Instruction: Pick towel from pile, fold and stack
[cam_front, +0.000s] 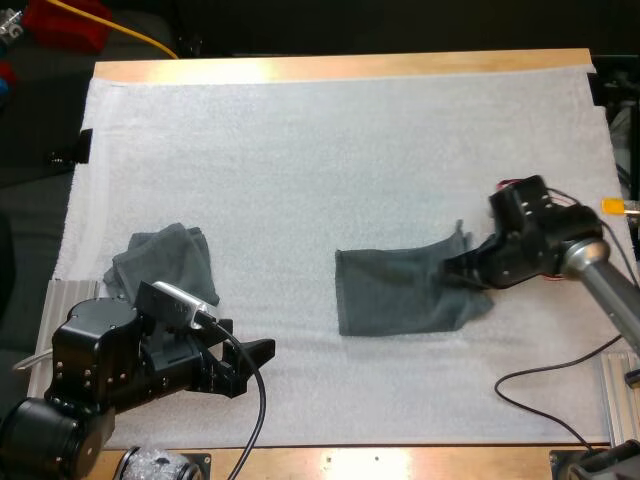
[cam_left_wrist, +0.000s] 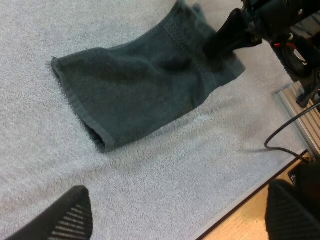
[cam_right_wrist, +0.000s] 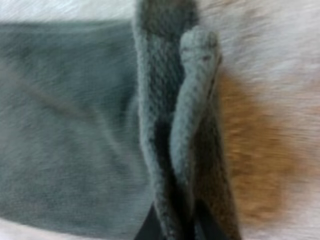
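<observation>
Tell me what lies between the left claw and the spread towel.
Nothing visible does: only bare white mat lies between the left claw and the spread towel. The right claw is shut on its opposite edge.

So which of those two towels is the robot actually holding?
The flat towel in the middle of the mat: the right gripper pinches its edge. The crumpled towel lies untouched near the open left gripper.

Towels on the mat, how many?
2. A crumpled towel lies at the left of the mat; a flattened towel mid-mat, its right end pinched by the right gripper. None seems hidden.
</observation>
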